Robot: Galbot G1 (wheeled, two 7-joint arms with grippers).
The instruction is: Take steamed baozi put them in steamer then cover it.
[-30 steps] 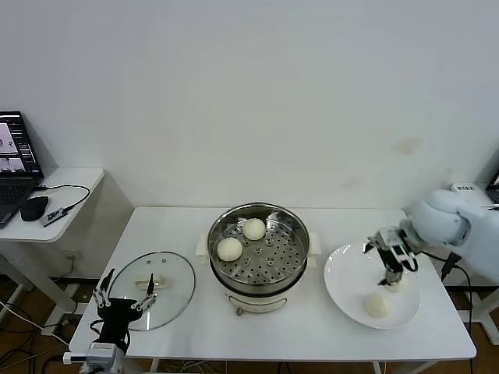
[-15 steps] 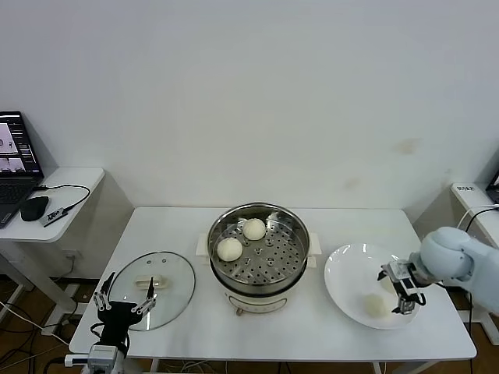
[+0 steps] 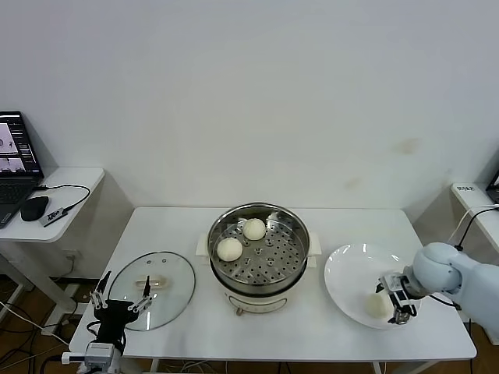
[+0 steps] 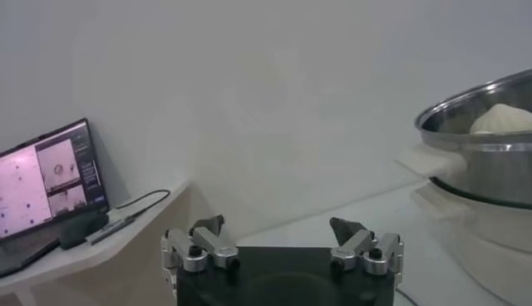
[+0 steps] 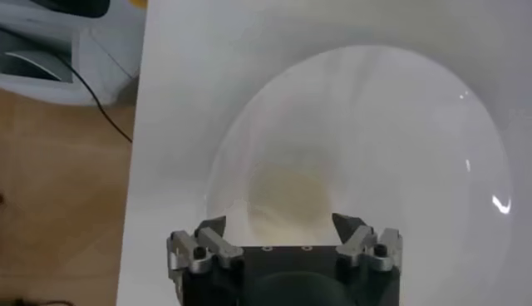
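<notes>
My right gripper (image 5: 281, 226) open, fingers straddling a baozi (image 5: 289, 197) on white plate (image 3: 351, 269), at 3 o'clock from steamer (image 3: 258, 248). Left gripper (image 3: 122, 298) open, parked by glass cover (image 3: 160, 282).

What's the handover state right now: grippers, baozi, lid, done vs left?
Right gripper: open, low over the white plate, fingers either side of a baozi, not closed.
Left gripper: open, parked at the table's front-left edge by the cover.
Steamer: two baozi on the tray.
Cover lies flat on the table, left of the steamer.
Left: grasp and move the plate baozi, then cover the steamer. Any fourth bun isn't visible.
</notes>
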